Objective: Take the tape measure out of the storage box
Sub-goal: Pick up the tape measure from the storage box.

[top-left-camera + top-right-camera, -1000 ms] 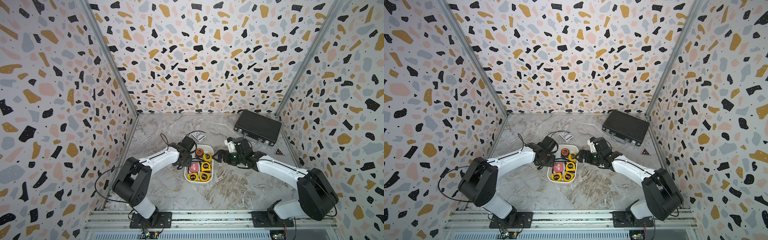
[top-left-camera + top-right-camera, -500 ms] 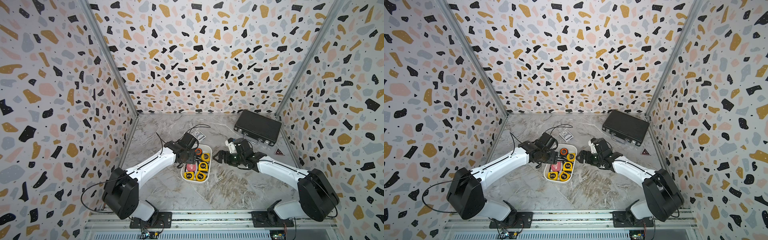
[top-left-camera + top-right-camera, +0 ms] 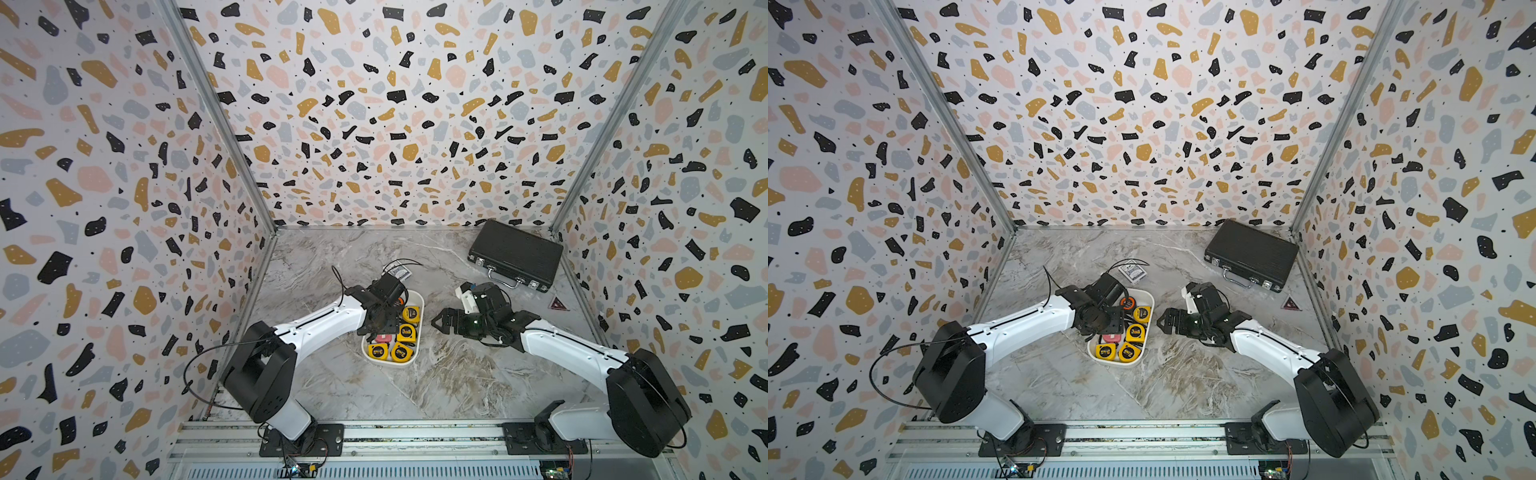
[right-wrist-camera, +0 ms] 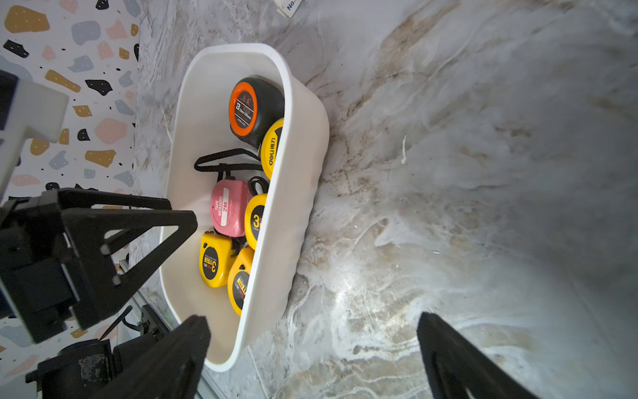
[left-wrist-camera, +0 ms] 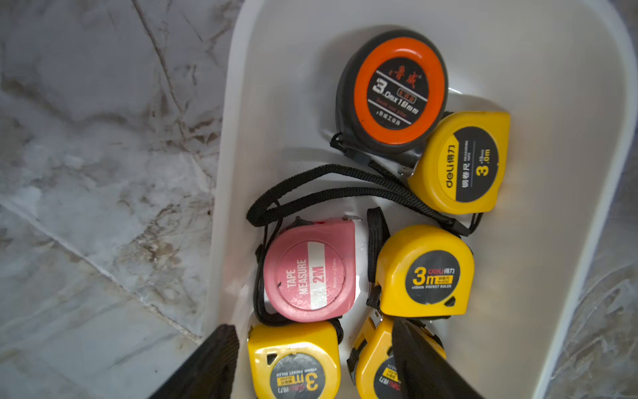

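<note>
Left hand (image 5: 310, 331) spread, empty, hovering over storage box (image 5: 552, 138), a yellow tape measure (image 5: 293, 359) showing between its fingers; can't tell if touching. All six tapes lie inside the box, incl pink tape measure (image 5: 310, 273) and orange tape measure (image 5: 397, 89). Right hand (image 4: 312, 317) spread wide, empty, over tabletop (image 4: 483, 172) just beside box. Black case (image 3: 515, 255) back right
</note>
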